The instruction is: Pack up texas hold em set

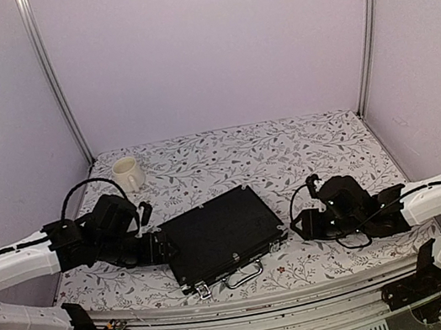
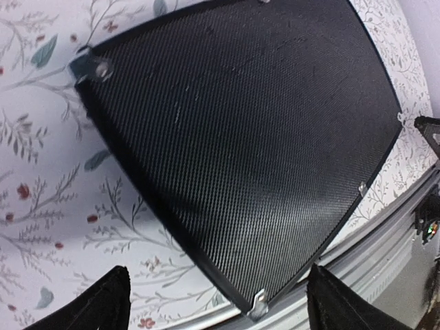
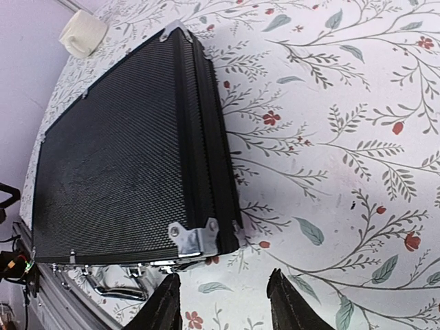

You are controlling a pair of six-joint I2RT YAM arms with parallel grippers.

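Note:
The texas hold em set shows only as a closed black flat briefcase (image 1: 220, 238) lying on the flowered cloth, its metal handle (image 1: 245, 277) toward the near edge. Chips, dice, discs and cards are hidden. My left gripper (image 1: 165, 247) hovers at the case's left edge, open; in the left wrist view the case (image 2: 240, 137) fills the frame and its near corner lies between the wide-apart fingers of that gripper (image 2: 216, 282) without touching them. My right gripper (image 1: 300, 226) stands just right of the case, open; the right gripper (image 3: 223, 306) has only cloth between its fingers, below the case (image 3: 117, 158).
A cream mug (image 1: 127, 174) stands at the back left of the table, also visible as the mug (image 3: 82, 33) in the right wrist view. The table's metal front rail (image 1: 255, 313) runs just beyond the handle. Purple walls enclose the back and sides.

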